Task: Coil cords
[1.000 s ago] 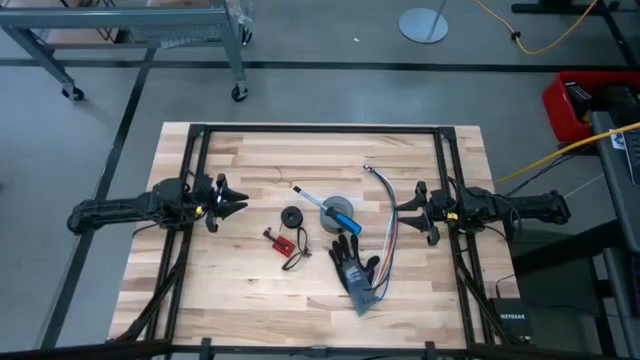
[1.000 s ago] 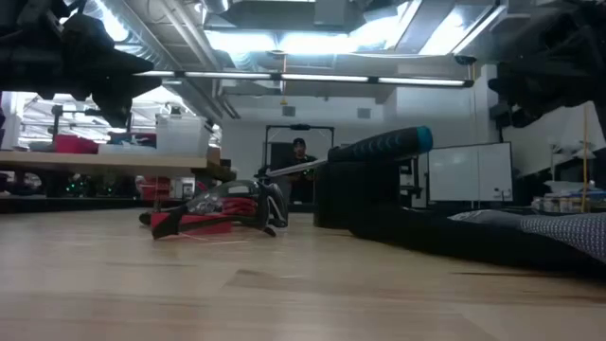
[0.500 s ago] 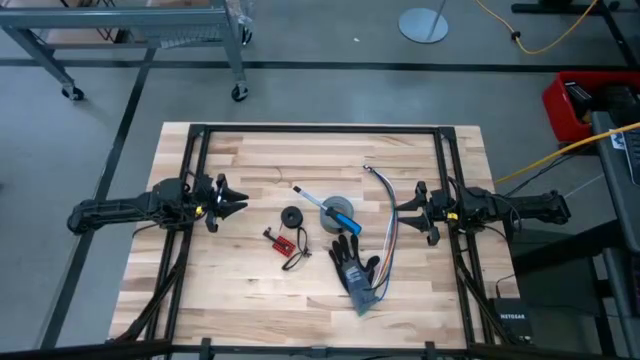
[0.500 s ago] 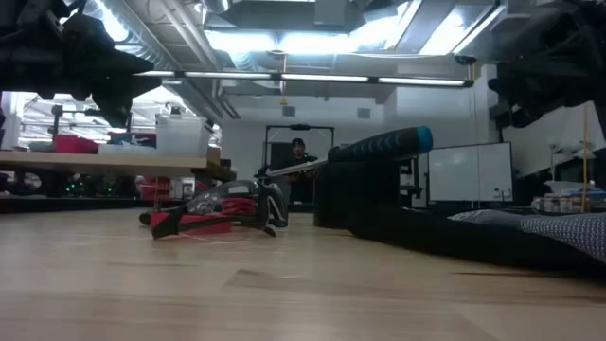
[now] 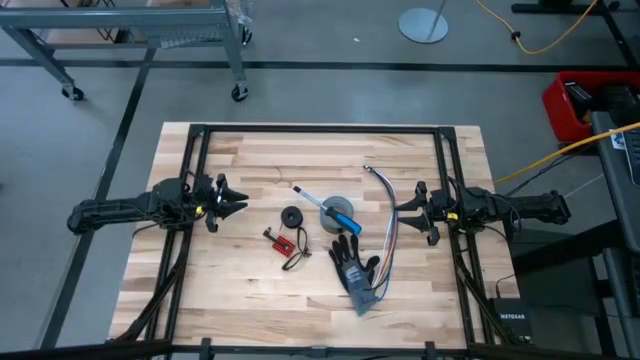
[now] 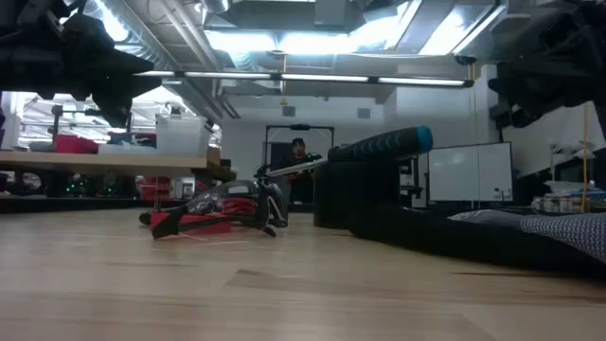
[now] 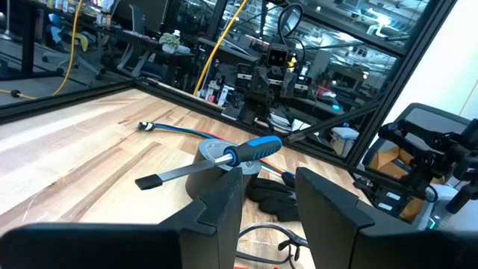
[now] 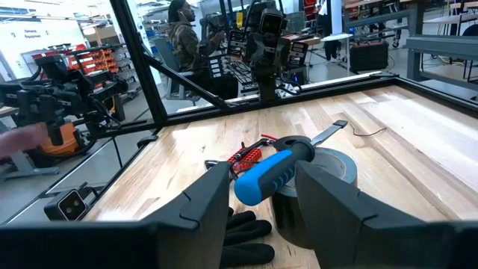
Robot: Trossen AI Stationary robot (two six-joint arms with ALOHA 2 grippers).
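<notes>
Even overhead light on the pale wooden table (image 5: 250, 290), soft short shadows, bright ceiling strip lights (image 6: 312, 40) glaring in the low view, arms there in dark silhouette, near tabletop blurred, wrist views sharp mid-distance, backgrounds busy.

Both arms are showing as dark, jointed tubes with black cables trailing along them; the left gripper (image 5: 236, 203) and right gripper (image 5: 411, 213) are each wearing two matte black, angular fingers (image 7: 224, 202).
</notes>
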